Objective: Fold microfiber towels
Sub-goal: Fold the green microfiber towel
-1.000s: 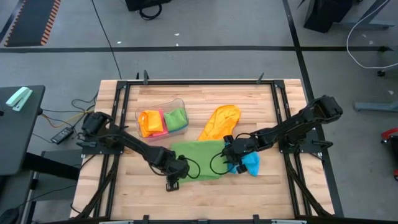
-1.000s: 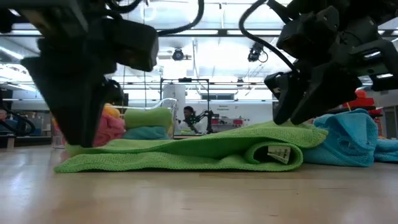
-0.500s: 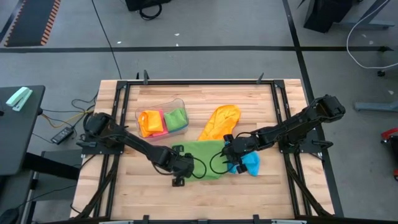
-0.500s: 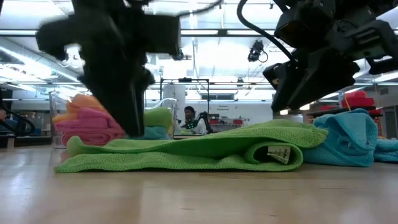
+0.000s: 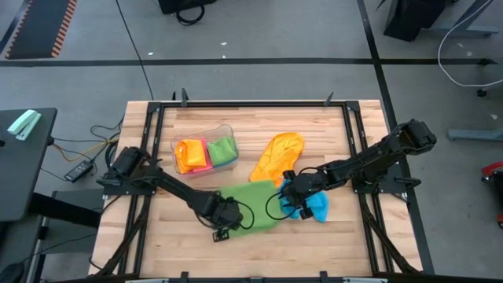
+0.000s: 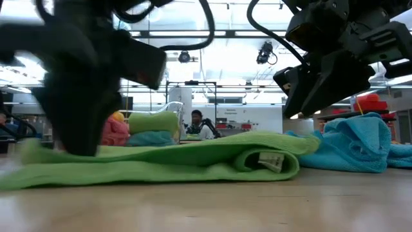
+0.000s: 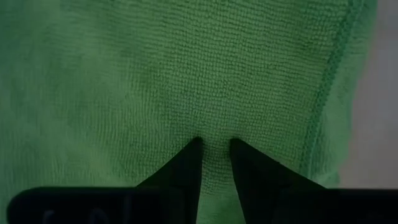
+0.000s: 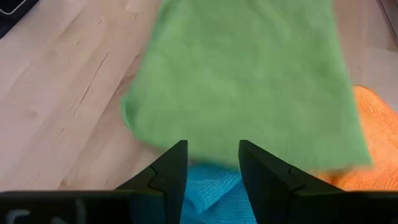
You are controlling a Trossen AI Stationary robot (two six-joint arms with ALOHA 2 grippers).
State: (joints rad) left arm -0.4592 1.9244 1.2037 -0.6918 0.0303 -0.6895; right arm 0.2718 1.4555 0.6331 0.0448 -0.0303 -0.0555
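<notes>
Left gripper (image 7: 215, 144) seemingly drags blurred green towel (image 5: 253, 206).

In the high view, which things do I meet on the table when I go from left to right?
Clear tub with folded towels → left gripper → green towel → right gripper → blue towel.

Green towel (image 5: 251, 203) mid-table, near side. Left gripper (image 5: 222, 229) at its near-left corner. Right gripper (image 5: 288, 203) at its right edge, over blue towel (image 5: 317, 207). Orange towel (image 5: 277, 153) just beyond. Clear tub (image 5: 205, 148) far left, holding folded towels.
</notes>
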